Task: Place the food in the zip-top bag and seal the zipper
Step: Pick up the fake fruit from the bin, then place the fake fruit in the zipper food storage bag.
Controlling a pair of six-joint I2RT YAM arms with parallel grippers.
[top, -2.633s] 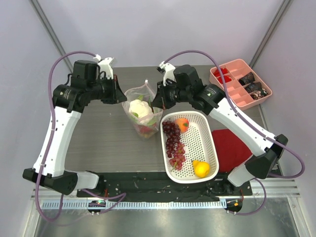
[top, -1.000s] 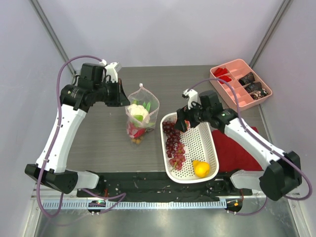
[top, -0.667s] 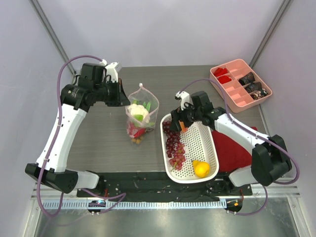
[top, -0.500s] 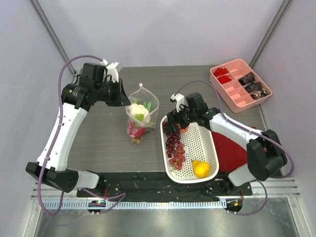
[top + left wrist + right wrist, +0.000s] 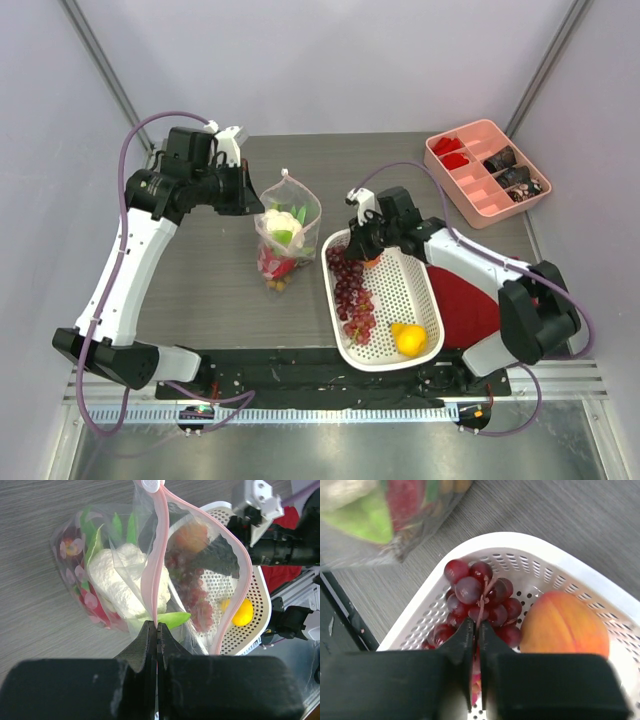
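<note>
Nearest you, the yellow lemon (image 5: 408, 340) lies at the near end of the white basket (image 5: 400, 290), which sits on the table (image 5: 200, 290) right of centre. A folded red cloth (image 5: 468, 305) lies just beside the basket on its right.

The purple grapes (image 5: 348, 290) run along the basket's left side, from near the lemon up to its far-left corner. Your right gripper (image 5: 476, 625) is down at that corner. In the wrist view its two fingers are pinched almost together on the thin stem at the top of the bunch, so it is gripping the grapes. The orange fruit (image 5: 565, 625) rests just right of the bunch, touching it or very nearly so.

Left of the basket stands the zip-top bag (image 5: 285, 240), upright on the table with its mouth turned up and away from you. Inside you can see the white bulb (image 5: 122, 580) with green leaves, and under it a pink and dark red fruit (image 5: 95, 610). The zipper (image 5: 159, 555) shows as a pink strip. Its two lips stand well apart, so the mouth is open.

Your left gripper (image 5: 157, 626) is at the bag's far-left side, with its fingers pressed tight together on one pink lip of the mouth, holding the bag up.

At the far right corner sits the pink divided tray (image 5: 487, 170), well apart from everything else.
</note>
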